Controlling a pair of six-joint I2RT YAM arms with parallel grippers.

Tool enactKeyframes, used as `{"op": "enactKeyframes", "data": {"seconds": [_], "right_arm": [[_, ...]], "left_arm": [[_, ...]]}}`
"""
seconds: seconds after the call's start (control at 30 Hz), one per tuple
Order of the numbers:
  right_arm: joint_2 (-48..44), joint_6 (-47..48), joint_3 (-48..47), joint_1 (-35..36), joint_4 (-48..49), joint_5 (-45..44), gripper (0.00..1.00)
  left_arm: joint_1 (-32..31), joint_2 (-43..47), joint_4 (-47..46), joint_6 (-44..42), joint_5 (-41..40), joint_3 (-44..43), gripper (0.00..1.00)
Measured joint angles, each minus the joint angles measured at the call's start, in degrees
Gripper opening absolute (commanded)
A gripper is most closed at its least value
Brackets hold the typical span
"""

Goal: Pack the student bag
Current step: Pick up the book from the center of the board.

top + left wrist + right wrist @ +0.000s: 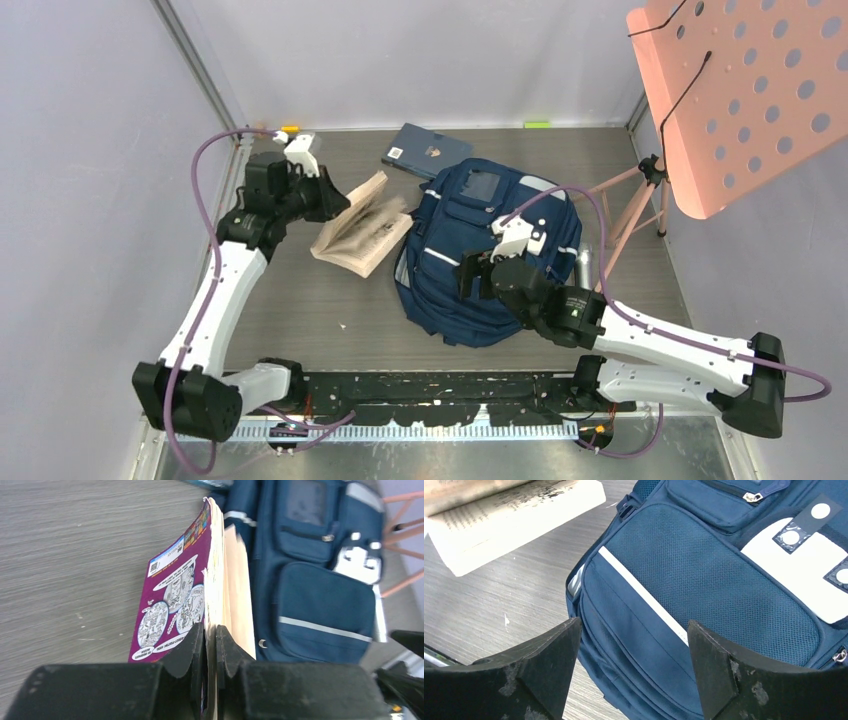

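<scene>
The grey wood-grain worktop [300,320] carries the student bag [440,300] at centre-right, front up: navy fabric, pale stripes, white patches. Bare worktop lies to its left and nearer the arm bases. Just beside the bag's left edge is an open book [360,235]; its purple cover has a QR code and print too small to read. The left tool [210,630] pinches its pages. The right tool [633,625] hangs spread wide over the front pocket.

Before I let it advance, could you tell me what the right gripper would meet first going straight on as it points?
Probably the student bag: the right gripper, fingers open, aims at its navy front panel by the white stripe, with nothing between in the wrist view. Depth is unclear.
</scene>
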State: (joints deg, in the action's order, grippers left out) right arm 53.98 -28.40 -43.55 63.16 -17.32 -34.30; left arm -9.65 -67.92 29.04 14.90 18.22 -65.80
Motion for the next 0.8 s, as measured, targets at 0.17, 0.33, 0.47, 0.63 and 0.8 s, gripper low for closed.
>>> {"op": "enactKeyframes", "data": {"seconds": [0.17, 0.33, 0.47, 0.63, 0.8], "right_arm": [[-1.51, -2.21, 1.4, 0.0, 1.55, -2.47, 0.84], [-1.6, -4.52, 3.8, -0.04, 3.08, -4.07, 0.83], [-1.6, -6.58, 6.12, -0.04, 3.17, -4.63, 0.84], [-1.64, -10.19, 8.72, -0.07, 4.66, -4.59, 0.84], [-1.84, -17.27, 10.19, -0.15, 7.74, -3.39, 0.84]], "left_arm": [[-1.18, 4.46, -0.02, 3.58, 6.58, 0.13, 0.0], [-8.87, 9.75, -5.03, 8.5, 8.33, 9.94, 0.0], [-14.34, 12.15, -8.11, 13.6, 8.35, 21.73, 0.0], [-20.52, 12.48, -17.62, 21.81, 6.71, 34.21, 0.0], [-25.9, 12.09, -26.25, 26.51, 2.25, 38.97, 0.0]]}}
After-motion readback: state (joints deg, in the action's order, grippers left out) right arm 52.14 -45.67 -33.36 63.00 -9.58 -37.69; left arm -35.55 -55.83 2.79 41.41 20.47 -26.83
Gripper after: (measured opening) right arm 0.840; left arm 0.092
